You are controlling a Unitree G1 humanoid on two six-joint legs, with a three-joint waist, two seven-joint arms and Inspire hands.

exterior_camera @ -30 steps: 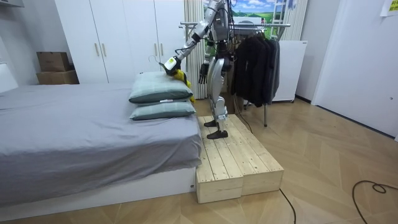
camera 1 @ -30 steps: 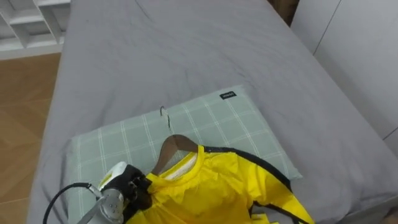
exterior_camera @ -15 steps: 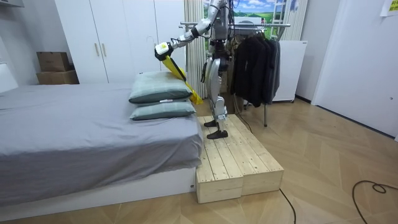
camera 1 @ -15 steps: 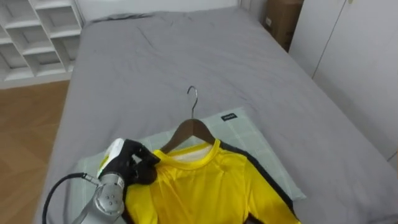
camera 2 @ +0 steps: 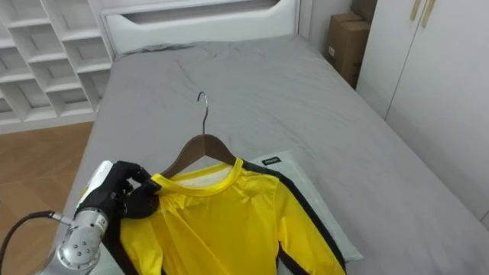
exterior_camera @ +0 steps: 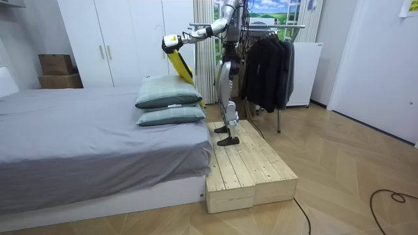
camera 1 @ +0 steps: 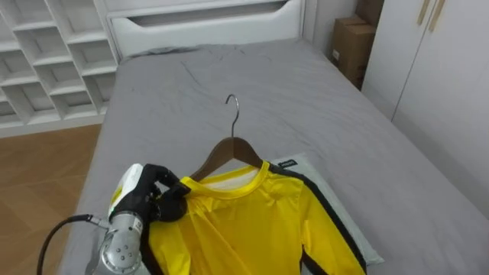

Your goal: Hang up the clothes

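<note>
left hand (camera 1: 155,202) tight around the yellow shirt (camera 1: 237,221) on its hanger (camera 1: 224,148); higher above the pillow (camera 1: 313,173) than before

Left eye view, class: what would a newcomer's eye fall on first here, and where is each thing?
The bright yellow shirt on a wooden hanger stands out first, low in the middle, over a pale pillow on the grey bed. The dark left robot hand grips the shirt's shoulder at the lower left. In the room view, the shirt is held high, with a rack of dark clothes behind the robot.
</note>
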